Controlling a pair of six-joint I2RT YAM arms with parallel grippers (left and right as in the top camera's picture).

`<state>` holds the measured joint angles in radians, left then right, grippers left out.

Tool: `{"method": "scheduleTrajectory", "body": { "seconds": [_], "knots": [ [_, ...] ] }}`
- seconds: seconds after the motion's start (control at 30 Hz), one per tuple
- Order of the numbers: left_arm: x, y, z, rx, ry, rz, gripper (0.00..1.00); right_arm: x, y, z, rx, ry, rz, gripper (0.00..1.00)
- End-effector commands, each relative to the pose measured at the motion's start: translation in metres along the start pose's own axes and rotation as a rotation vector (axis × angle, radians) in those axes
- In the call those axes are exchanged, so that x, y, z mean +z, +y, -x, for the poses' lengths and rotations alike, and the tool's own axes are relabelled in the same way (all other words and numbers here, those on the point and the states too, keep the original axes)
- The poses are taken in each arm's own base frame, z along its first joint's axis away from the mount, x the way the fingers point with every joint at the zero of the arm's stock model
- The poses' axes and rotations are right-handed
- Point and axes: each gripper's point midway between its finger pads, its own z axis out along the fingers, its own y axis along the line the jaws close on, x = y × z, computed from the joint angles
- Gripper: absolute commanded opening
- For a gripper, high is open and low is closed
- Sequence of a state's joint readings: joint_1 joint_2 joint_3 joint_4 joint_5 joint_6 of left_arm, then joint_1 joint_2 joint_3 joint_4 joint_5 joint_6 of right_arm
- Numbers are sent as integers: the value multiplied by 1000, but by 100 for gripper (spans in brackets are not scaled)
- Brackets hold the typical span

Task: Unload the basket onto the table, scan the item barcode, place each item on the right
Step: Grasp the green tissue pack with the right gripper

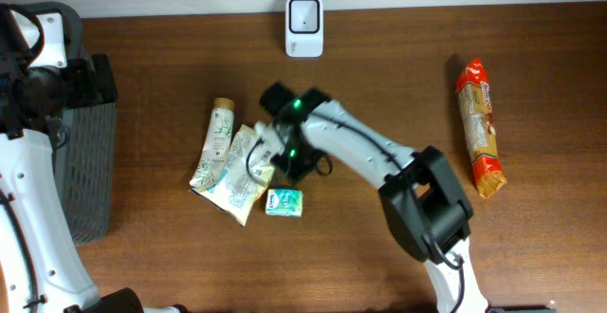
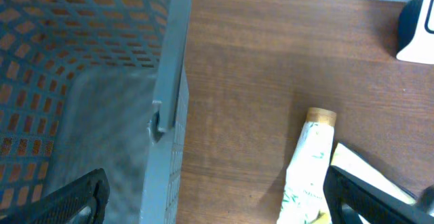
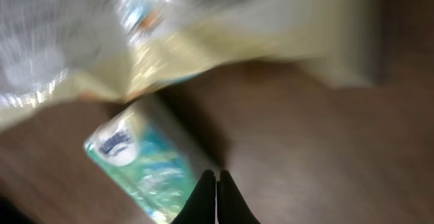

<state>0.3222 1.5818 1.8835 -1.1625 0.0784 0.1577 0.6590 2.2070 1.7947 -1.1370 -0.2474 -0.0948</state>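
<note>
**A:** Where does the right gripper (image 3: 215, 195) stand?

**B:** Its jaws are pressed together on nothing, with the tips just over bare wood. The small green-and-white plastic tissue pack (image 3: 144, 164) lies just beside them, to the left in the wrist view, its long axis slanting away. Beyond it is the blurred pale-yellow foil pouch (image 3: 203, 54). Either could be the item.

**A:** And farther off?

**B:** The white boxy barcode scanner (image 1: 304, 26) sits at the table's far edge. The left gripper (image 2: 213, 183), jaws wide, hangs by the grey mesh basket (image 2: 163, 81), so the right arm is nearer.
</note>
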Motion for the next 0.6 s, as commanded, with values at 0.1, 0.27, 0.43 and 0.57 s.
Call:
{"method": "scheduleTrajectory", "body": {
  "seconds": [0.1,0.27,0.43,0.57],
  "knots": [
    [-6,0,4,12,-20,-5,99,-73,-50,9,167,-179,282,21],
    [-6,0,4,12,-20,-5,99,-11,7,-1,-339,-42,54,58],
    [-6,0,4,12,-20,-5,99,26,21,-3,-470,-22,-54,58],
    [-6,0,4,12,-20,-5,99,42,25,-18,-450,18,2,50]
  ]
}}
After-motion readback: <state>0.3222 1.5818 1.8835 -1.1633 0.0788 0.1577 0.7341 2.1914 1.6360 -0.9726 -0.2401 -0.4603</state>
